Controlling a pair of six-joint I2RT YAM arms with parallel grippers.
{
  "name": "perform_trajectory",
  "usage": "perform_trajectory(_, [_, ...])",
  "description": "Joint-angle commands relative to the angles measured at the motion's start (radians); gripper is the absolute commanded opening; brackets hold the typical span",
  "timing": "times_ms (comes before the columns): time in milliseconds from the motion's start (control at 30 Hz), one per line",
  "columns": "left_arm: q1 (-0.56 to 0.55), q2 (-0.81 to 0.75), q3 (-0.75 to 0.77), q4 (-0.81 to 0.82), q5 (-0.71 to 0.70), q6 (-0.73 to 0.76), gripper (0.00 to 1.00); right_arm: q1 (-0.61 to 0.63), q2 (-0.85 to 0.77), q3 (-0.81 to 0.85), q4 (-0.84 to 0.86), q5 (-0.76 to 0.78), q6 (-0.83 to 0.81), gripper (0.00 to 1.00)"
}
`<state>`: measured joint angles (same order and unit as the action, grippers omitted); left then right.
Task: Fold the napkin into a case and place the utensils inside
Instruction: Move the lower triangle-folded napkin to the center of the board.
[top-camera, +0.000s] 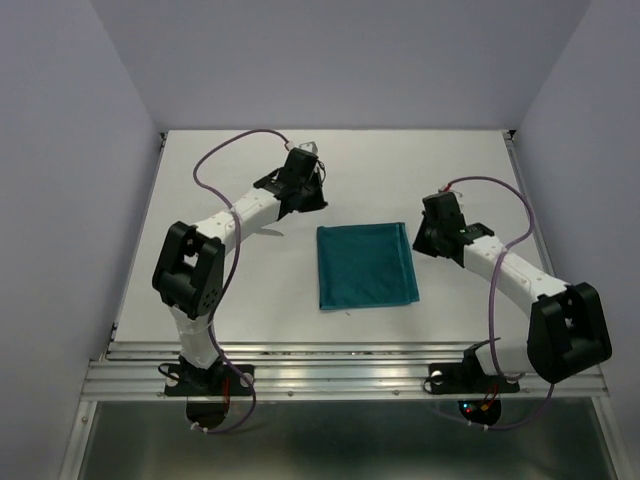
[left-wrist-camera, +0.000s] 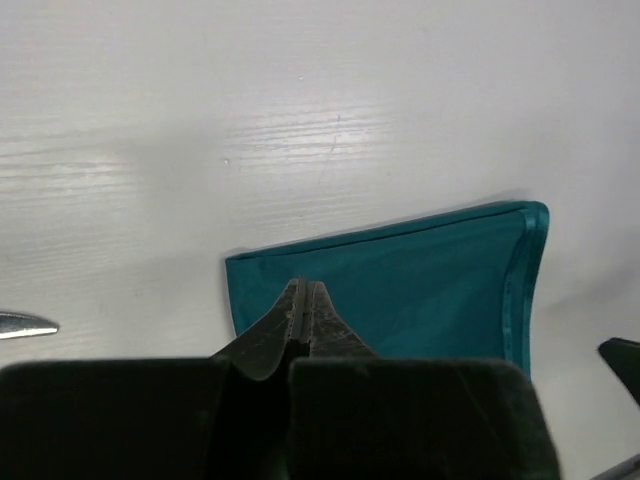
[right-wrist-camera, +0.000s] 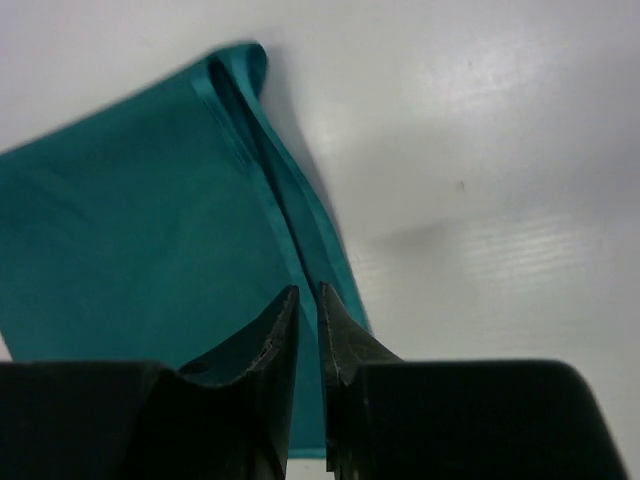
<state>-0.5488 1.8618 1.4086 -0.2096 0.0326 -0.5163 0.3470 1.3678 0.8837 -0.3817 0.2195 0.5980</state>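
Observation:
The teal napkin (top-camera: 365, 266) lies flat mid-table, folded to a near square, its hemmed layers stacked along the right edge (right-wrist-camera: 290, 215). My left gripper (top-camera: 318, 198) hovers just beyond the napkin's far left corner (left-wrist-camera: 245, 275). Its jaws are pressed together with nothing between them (left-wrist-camera: 304, 290). My right gripper (top-camera: 418, 238) is at the napkin's far right corner, above the hemmed edge, jaws a narrow slit apart and empty (right-wrist-camera: 308, 292). A silver utensil tip (left-wrist-camera: 25, 325) pokes in at the left edge of the left wrist view. The rest of the utensils is out of view.
The white table (top-camera: 240, 290) is walled at the back and both sides. A metal rail (top-camera: 340, 365) runs along the near edge, where both arm bases are bolted. The dark corner of the right gripper (left-wrist-camera: 622, 358) shows at the right edge of the left wrist view.

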Motion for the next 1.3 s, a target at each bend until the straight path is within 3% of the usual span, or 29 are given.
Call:
perform_trajectory(0, [-0.019,-0.108,-0.046,0.006,-0.022,-0.014,0.03,0.003,-0.080,-0.080,-0.129,-0.035,0.026,0.19])
perform_trajectory(100, [-0.042,-0.136,-0.076,0.012,-0.010,-0.027,0.07,0.003,-0.113,-0.124,-0.167,-0.042,0.051,0.25])
perform_trajectory(333, [-0.117,-0.121,-0.097,0.006,-0.005,-0.059,0.17,0.003,-0.084,-0.106,-0.164,-0.029,0.016,0.48])
perform_trajectory(500, [-0.143,-0.095,-0.089,-0.002,-0.002,-0.099,0.19,0.003,0.011,-0.019,-0.115,-0.029,-0.035,0.61])
perform_trajectory(700, [-0.143,-0.073,-0.080,-0.053,-0.023,-0.102,0.28,0.003,0.219,0.132,-0.056,-0.043,-0.128,0.76])
perform_trajectory(967, [-0.143,-0.107,-0.132,-0.040,-0.048,-0.116,0.30,-0.006,0.346,0.138,0.018,-0.110,-0.141,0.77])
perform_trajectory(1267, [-0.145,-0.059,-0.079,-0.079,-0.089,-0.106,0.30,0.061,0.258,-0.009,0.084,-0.278,-0.038,0.76])
